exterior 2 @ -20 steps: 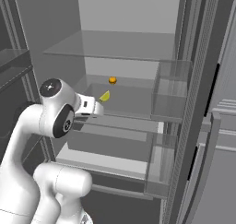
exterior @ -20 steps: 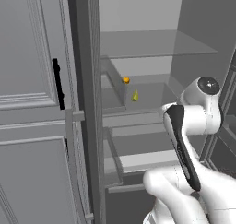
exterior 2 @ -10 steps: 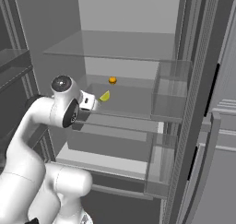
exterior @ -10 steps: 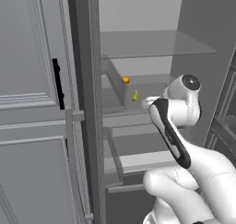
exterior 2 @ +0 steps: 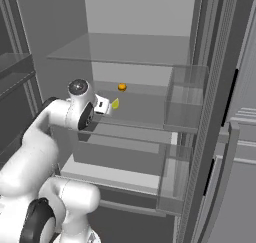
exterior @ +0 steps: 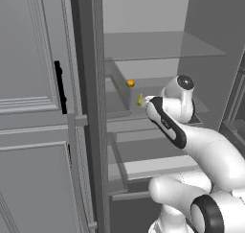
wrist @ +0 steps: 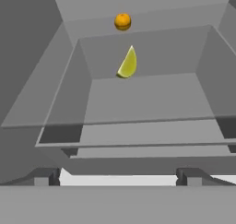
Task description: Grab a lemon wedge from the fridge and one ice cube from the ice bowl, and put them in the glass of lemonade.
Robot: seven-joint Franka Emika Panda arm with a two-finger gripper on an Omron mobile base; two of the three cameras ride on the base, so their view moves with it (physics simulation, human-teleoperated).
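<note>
The fridge (exterior: 143,45) stands open in front of the robot, its pale grey shelves bare but for two small things on the middle shelf (exterior 2: 145,107). The lemon wedge (wrist: 128,62) sits there on its curved side, its point tilted upward, yellow-green against the grey. Behind it, farther back on the same shelf and apart from it, lies a small round orange item (wrist: 122,21).

The white arm reaches in toward that shelf from the front. From the left base camera the lemon wedge (exterior: 140,99) peeks out just beside the arm's dark-banded end; from the right base camera the wedge (exterior 2: 115,103) sits just beyond the white tip of the hand. The claw (wrist: 118,176) is spread wide, its two dark finger tips (wrist: 46,176) far apart at the bottom of the hand view, with nothing between them. It is level with the front edge of the shelf and is aimed straight at the wedge, which lies ahead of it and is not touched.

To the left of the fridge stands a panelled grey cabinet (exterior: 33,107) with a black handle (exterior: 59,87).
</note>
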